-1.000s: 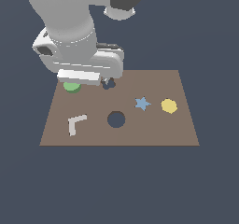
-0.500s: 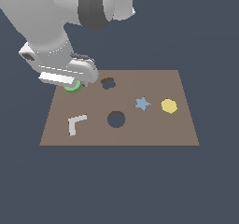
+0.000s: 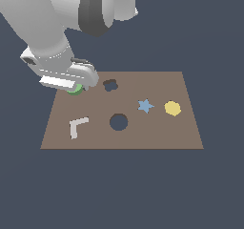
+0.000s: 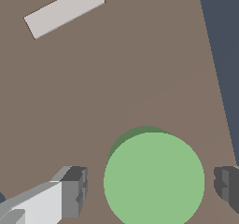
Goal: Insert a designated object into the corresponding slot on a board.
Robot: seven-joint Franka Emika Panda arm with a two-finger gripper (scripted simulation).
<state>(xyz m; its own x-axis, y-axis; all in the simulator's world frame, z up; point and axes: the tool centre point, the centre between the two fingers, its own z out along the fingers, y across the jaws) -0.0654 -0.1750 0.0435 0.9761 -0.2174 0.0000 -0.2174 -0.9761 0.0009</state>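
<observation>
My fingers (image 4: 151, 183) stood wide on either side of the disc (image 4: 154, 180), which lay flat near the far corner of the board (image 3: 157, 135) on the exterior view's left, not yet gripped. Closing off-centre, I judged, could skid the thin disc aside or pinch only its rim. The lobed hole (image 3: 110, 85) lay close beside my path to the slot (image 3: 118, 122); the grey L-piece (image 3: 77, 126), star (image 3: 145, 105) and hexagon (image 3: 172, 108) sat clear.
</observation>
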